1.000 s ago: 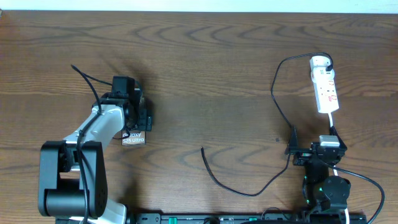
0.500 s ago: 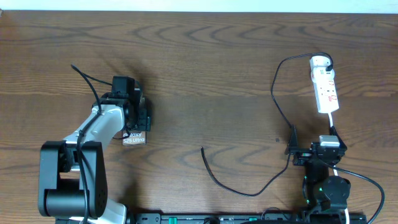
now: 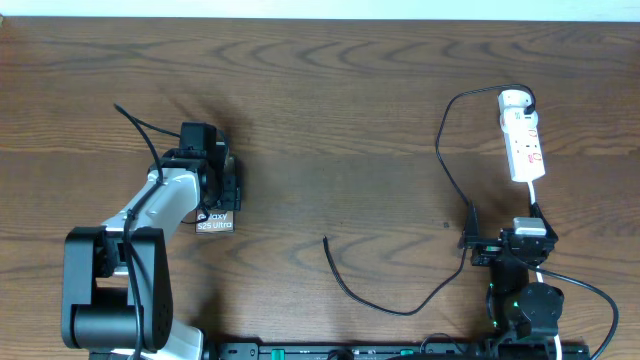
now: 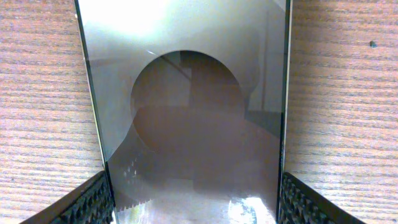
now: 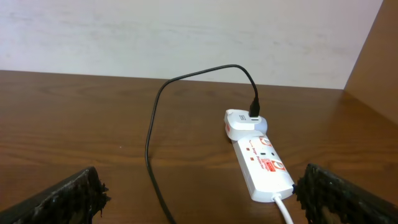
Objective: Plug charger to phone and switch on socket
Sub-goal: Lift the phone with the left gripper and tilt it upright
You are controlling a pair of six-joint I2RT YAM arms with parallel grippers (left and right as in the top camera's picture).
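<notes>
Overhead: the phone (image 3: 217, 222) has nudged slightly under my left hand (image 3: 222, 188). The charger (image 3: 380, 305) tip lies well apart on the tabletop (image 3: 330, 120).

Left wrist: my pads (image 4: 87, 202) flank both phone edges, but I cannot confirm a firm pinch.

Right wrist: my right hand (image 5: 199, 202) is spread and empty, facing the power strip (image 5: 264, 165).

Judgement: I am securing the phone; plugging is pending.

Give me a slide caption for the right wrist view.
White socket on a wooden table, with the charger plugged into its far end.
</notes>
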